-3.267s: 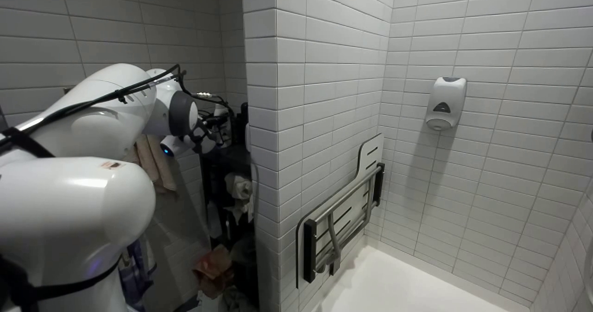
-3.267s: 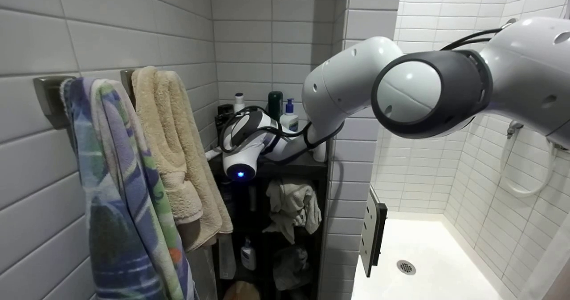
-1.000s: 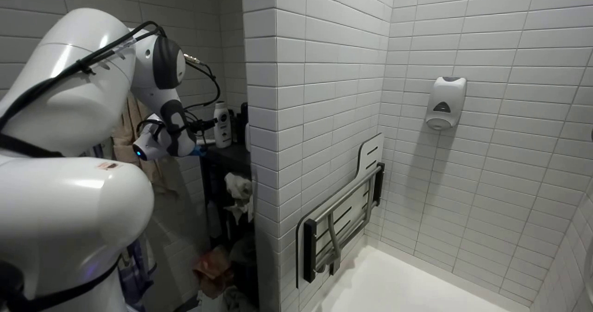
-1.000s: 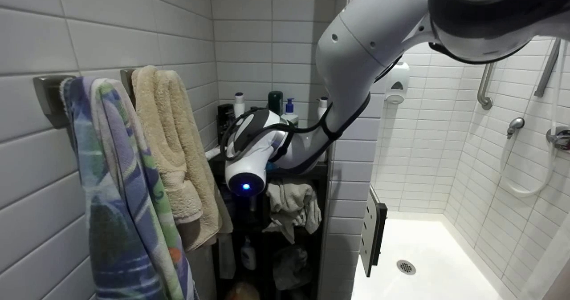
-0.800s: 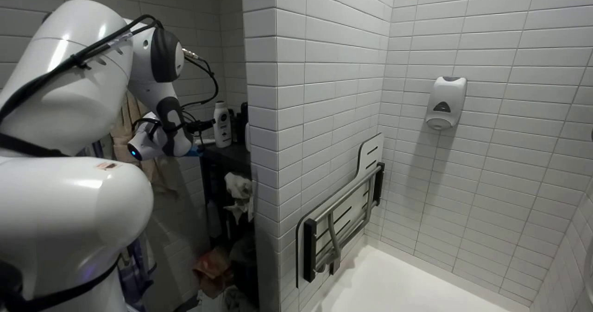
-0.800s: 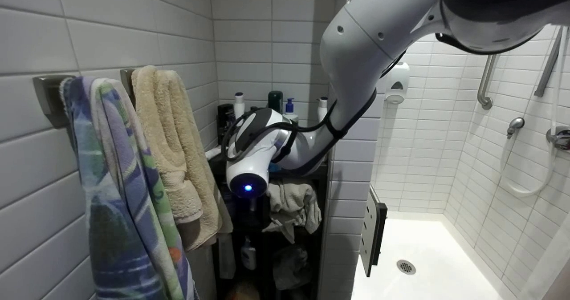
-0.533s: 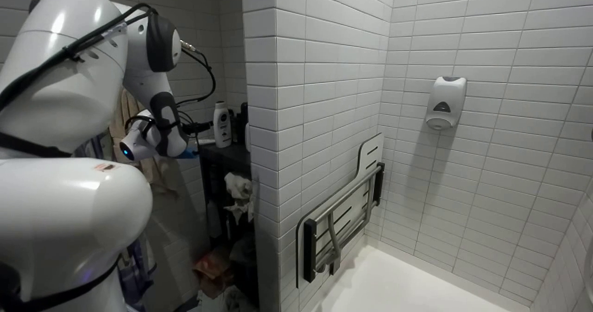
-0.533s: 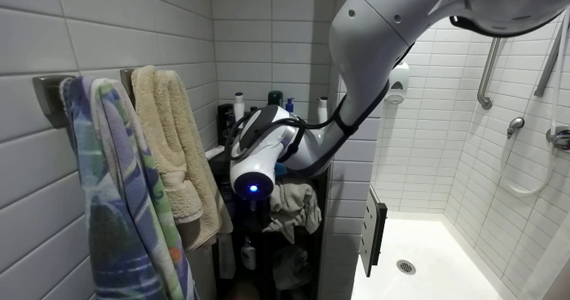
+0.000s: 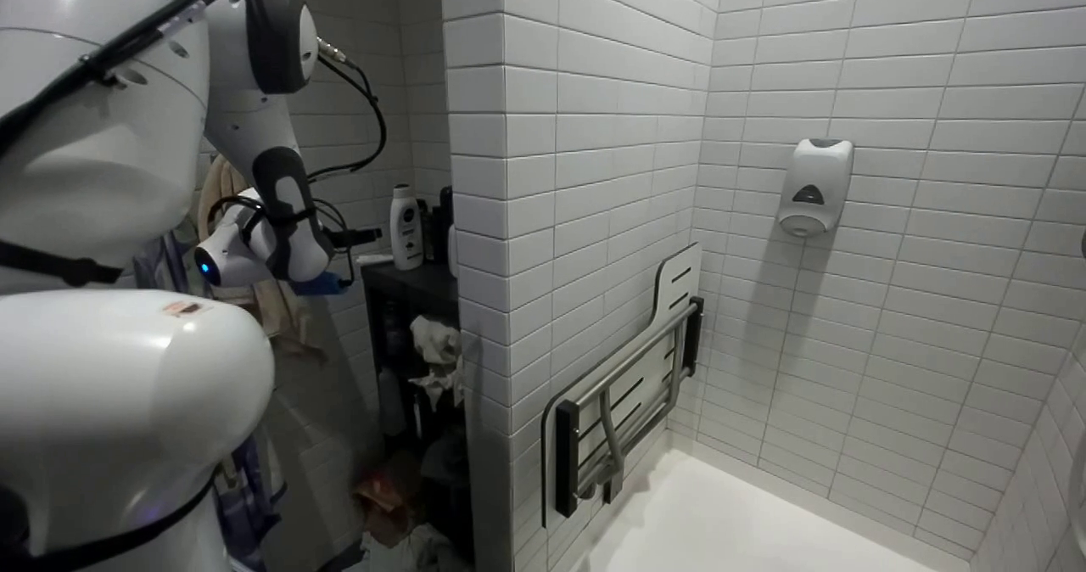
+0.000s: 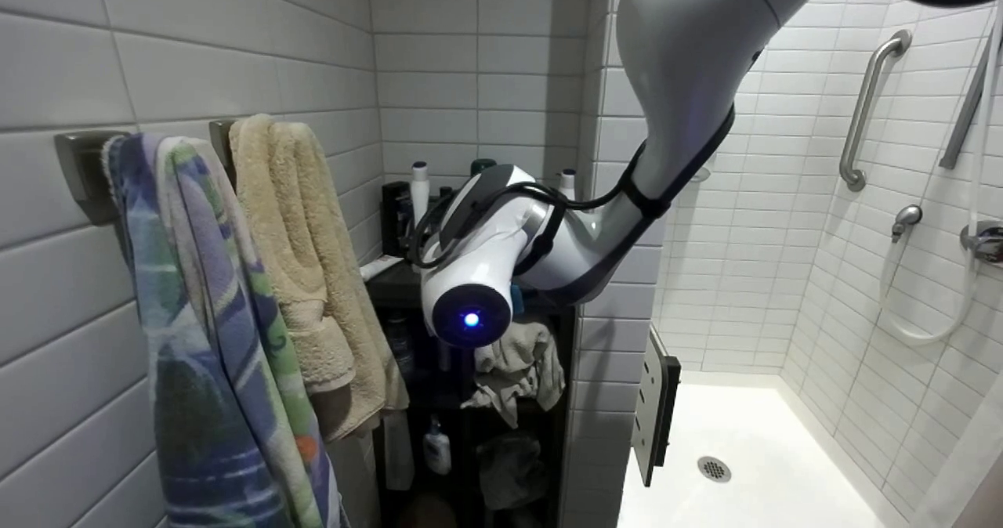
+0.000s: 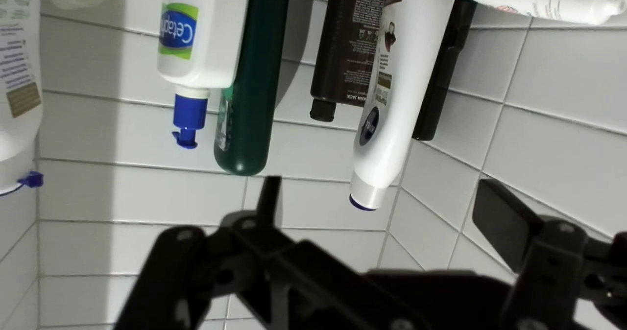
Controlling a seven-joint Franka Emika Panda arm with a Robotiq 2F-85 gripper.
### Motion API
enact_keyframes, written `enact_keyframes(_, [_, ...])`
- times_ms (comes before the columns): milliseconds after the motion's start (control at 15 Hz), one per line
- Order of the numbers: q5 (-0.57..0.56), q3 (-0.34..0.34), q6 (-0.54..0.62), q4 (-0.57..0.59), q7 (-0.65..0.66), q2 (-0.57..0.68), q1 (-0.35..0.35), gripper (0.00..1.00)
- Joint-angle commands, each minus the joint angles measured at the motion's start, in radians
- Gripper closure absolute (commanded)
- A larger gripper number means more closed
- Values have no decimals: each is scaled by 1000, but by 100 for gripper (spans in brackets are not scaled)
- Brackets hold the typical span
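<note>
Dark shelf [image 10: 398, 287], from its centre: upright bottles [image 10: 420, 191] on top, eleven to one o'clock; tube [image 10: 382, 268] lying at eleven; rumpled cloth [image 10: 520, 365] inside at two.

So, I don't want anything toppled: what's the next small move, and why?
Probably ease the open gripper straight back a little more: the white bottle stands upright on the shelf, the gap to it has just widened, and in the wrist view its cap shows between the fingers, so swinging sideways might knock it.
</note>
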Motion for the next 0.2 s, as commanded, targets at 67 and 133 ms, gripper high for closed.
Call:
enact_keyframes(67, [0, 6, -3, 7, -4, 9, -5, 0])
enact_keyframes(133, [0, 7, -4, 8, -4, 13, -4, 0])
